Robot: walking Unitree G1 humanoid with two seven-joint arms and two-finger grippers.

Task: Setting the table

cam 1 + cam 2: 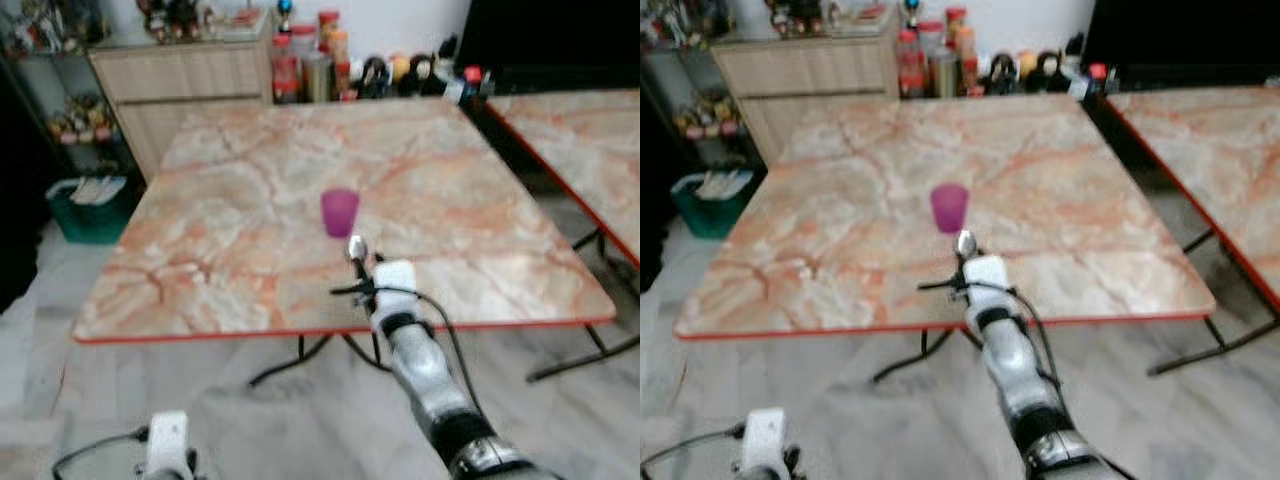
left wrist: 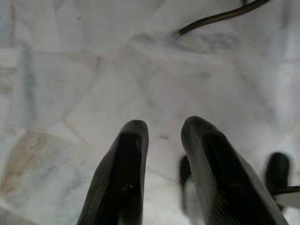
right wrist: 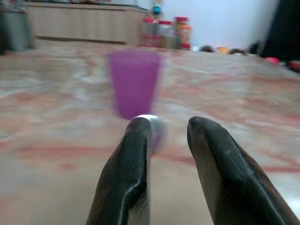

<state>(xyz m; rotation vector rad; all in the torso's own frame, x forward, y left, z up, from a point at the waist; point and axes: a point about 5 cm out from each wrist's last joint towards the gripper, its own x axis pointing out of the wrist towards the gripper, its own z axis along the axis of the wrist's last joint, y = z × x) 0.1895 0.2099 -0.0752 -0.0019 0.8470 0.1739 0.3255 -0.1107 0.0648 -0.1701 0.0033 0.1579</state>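
Note:
A translucent purple cup (image 1: 339,211) stands upright near the middle of the marble-patterned table (image 1: 220,260), which has a red edge. My right gripper (image 1: 358,264) reaches over the table's front edge, just short of the cup, shut on a metal spoon (image 1: 355,246) whose bowl sticks up past the fingertips. In the right wrist view the spoon bowl (image 3: 153,123) shines beside one finger (image 3: 133,159), with the cup (image 3: 133,82) blurred right behind it. My left arm (image 1: 168,445) hangs low in front of the table, its gripper (image 2: 161,129) over the pale tiled floor.
A second matching table (image 1: 590,150) stands to the right across a narrow gap. Behind the table are a wooden cabinet (image 1: 190,85) and a row of bottles and jars (image 1: 310,60). A green bin (image 1: 90,205) sits on the floor at left. Black table legs (image 1: 300,355) show underneath.

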